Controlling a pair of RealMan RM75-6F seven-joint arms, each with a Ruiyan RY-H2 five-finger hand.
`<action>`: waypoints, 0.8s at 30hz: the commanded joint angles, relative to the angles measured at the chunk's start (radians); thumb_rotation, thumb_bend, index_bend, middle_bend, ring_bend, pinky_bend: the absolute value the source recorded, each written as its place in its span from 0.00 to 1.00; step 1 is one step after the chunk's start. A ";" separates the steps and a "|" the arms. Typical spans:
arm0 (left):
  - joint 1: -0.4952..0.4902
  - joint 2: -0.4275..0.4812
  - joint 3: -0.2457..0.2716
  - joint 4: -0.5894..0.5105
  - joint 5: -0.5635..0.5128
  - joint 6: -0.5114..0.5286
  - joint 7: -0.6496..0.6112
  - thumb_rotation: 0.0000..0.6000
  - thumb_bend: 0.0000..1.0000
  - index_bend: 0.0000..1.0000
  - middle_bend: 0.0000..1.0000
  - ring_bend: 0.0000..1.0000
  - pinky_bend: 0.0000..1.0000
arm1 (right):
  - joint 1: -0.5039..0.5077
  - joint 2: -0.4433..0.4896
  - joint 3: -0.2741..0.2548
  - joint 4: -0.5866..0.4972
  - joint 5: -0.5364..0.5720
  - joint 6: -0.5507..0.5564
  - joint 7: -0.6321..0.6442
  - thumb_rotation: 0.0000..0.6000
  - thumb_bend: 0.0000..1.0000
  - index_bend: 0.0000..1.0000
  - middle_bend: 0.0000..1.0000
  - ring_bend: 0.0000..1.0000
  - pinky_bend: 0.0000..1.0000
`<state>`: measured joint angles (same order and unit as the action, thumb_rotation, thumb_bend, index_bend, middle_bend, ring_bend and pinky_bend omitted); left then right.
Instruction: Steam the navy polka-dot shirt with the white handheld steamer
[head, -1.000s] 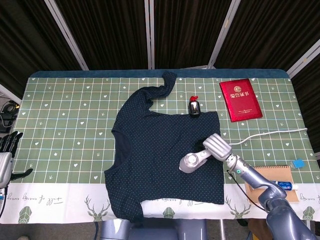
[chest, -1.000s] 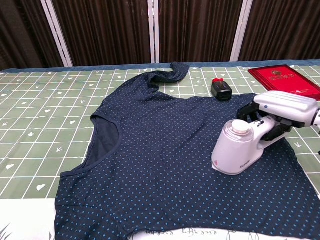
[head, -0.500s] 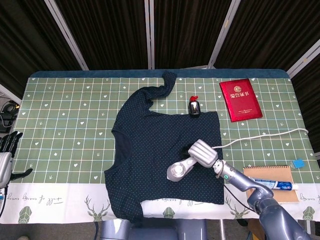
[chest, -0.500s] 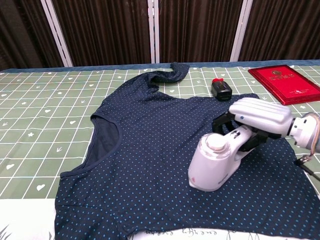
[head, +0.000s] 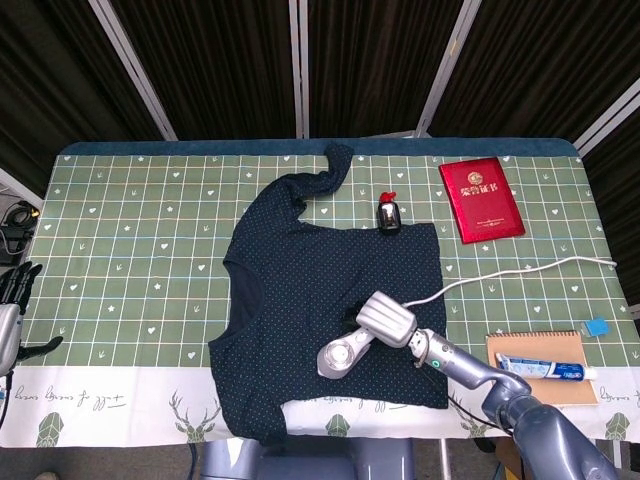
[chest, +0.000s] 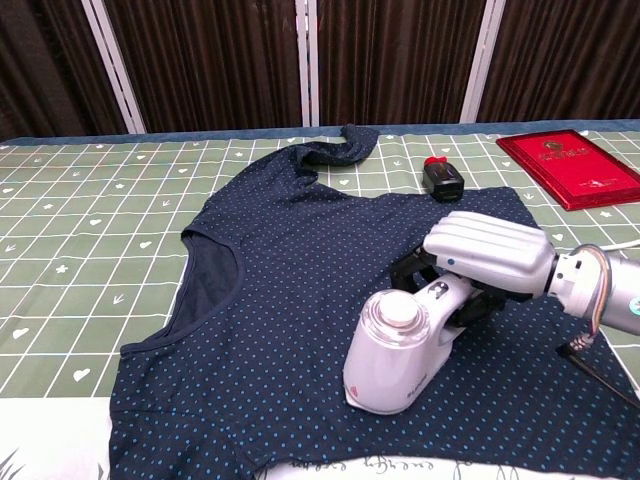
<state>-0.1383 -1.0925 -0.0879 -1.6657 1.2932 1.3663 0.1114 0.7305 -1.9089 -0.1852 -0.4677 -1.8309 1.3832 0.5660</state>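
- Navy polka-dot shirt (head: 330, 300) lies spread flat on the green checked surface (head: 130, 250), neckline toward the robot's left, one sleeve trailing toward the far edge.
- White handheld steamer (chest: 400, 350) rests head-down on the shirt's lower body panel, near the hem on the robot's side. In the head view it sits at (head: 343, 352).
- Right robot hand (chest: 487, 258) grasps the steamer's handle, fingers wrapped over the top of it. Grip looks firm; thumb side hidden.
- Left robot hand (head: 12, 300) hangs off the surface's left edge, fingers apart, grasping nothing; seen only in the head view.
- White cord (head: 520, 272) runs from the steamer across the shirt's right edge and off toward the far right.
- Small black bottle with a red cap (head: 389, 214) stands just at the shirt's far edge. Red booklet (head: 481, 199) lies well apart; a notebook with a tube on it (head: 540, 367) sits near the right forearm.
- Step in hand, as judged: passing the steamer across the body panel.
- To do it well: keep the steamer's face flat and light on the cloth so it glides rather than pushes a ridge of fabric ahead.
- Work in slow, overlapping strokes toward the neckline and sleeve, which look untreated.
- Mind the cord; slack dragging over the fabric could wrinkle it or tug the hem.
- Keep clear of the bottle when working the far edge.
- The free left robot hand could pin the hem if the cloth starts to creep.
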 joint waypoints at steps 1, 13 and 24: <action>-0.001 -0.001 0.000 0.001 0.000 -0.001 0.003 1.00 0.00 0.00 0.00 0.00 0.00 | -0.008 0.013 0.005 0.019 0.008 0.003 -0.006 1.00 0.78 0.83 0.65 0.67 0.95; -0.002 -0.006 0.002 -0.002 0.001 0.000 0.012 1.00 0.00 0.00 0.00 0.00 0.00 | -0.058 0.077 0.016 0.154 0.050 -0.030 0.017 1.00 0.78 0.83 0.65 0.67 0.95; -0.004 -0.011 0.005 -0.006 0.004 -0.002 0.025 1.00 0.00 0.00 0.00 0.00 0.00 | -0.086 0.113 0.024 0.206 0.084 -0.102 0.142 1.00 0.78 0.83 0.65 0.67 0.95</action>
<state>-0.1425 -1.1038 -0.0826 -1.6718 1.2973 1.3648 0.1368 0.6482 -1.8000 -0.1594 -0.2658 -1.7494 1.2898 0.6966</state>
